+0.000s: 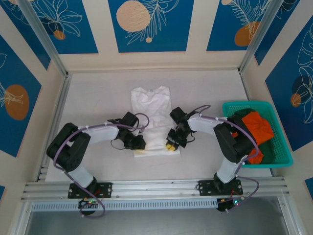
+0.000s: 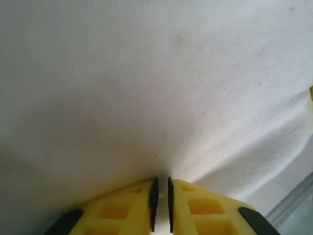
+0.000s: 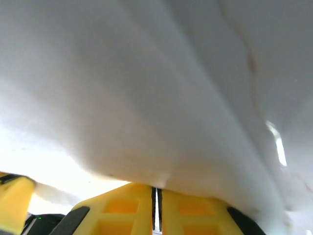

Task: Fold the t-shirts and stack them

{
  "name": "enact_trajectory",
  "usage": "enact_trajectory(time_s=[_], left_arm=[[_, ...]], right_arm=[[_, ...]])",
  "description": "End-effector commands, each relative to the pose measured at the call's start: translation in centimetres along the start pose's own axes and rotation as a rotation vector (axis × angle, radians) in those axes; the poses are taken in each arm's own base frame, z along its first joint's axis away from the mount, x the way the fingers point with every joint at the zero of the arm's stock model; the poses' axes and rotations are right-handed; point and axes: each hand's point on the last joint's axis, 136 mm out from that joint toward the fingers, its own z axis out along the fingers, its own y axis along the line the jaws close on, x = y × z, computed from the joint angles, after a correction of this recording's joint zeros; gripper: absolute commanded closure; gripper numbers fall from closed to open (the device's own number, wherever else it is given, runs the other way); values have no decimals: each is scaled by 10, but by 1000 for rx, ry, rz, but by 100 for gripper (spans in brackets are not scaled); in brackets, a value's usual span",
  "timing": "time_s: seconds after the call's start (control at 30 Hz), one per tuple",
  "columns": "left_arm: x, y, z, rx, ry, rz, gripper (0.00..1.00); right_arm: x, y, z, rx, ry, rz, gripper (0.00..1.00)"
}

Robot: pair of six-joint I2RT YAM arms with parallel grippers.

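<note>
Lying on the table (image 1: 98,98), top view: the white shirt (image 1: 151,110), mid-table, with its collar end away from the arms and its near hem between the two grippers.
White shirt's look, top view: plain white thin cloth, softly creased. The sides are folded in, so it reads as a long narrow strip that is slightly wider at the near end.
Left gripper (image 1: 139,151), top view: at the near left corner of the white shirt, touching the hem.
Right gripper (image 1: 170,145), top view: at the near right edge of the white shirt, its yellow tips on the cloth.
Basket (image 1: 247,104), top view: teal lattice, at the table's right edge, well apart from the white shirt.
Orange shirt (image 1: 258,126), top view: crumpled, uppermost in the basket.
Green shirt (image 1: 266,148), top view: dark, under and beside the orange shirt, in the basket.
White shirt (image 2: 146,88), left wrist view: smooth white cloth with a fine weave, puckering toward the fingers.
Left gripper (image 2: 161,196), left wrist view: yellow fingers (image 2: 122,213) clenched on the white shirt, with a thin sliver of cloth between the dark pads.
White shirt (image 3: 146,88), right wrist view: draped in long soft folds, with a pale edge dipping to the fingers.
Right gripper (image 3: 156,196), right wrist view: yellow fingers (image 3: 190,210) pressed together, pinching the white shirt's edge.
</note>
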Motion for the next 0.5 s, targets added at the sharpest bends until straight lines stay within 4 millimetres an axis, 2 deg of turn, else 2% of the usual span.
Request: enact_trajectory(time_s=[0.0,0.13,0.27,0.47], left_arm=[[50,29,-5,-109,124,-108,79],[39,18,-20,-99,60,-113,70],[11,6,-29,-107,-6,-118,68],[-32,-4,-43,-138,-124,-161,67]], right_arm=[[18,-41,-3,150,-32,84,84],[18,-37,-14,161,-71,43,80],[0,-20,-23,130,-109,-25,75],[-27,13,-33,108,-106,-128,74]])
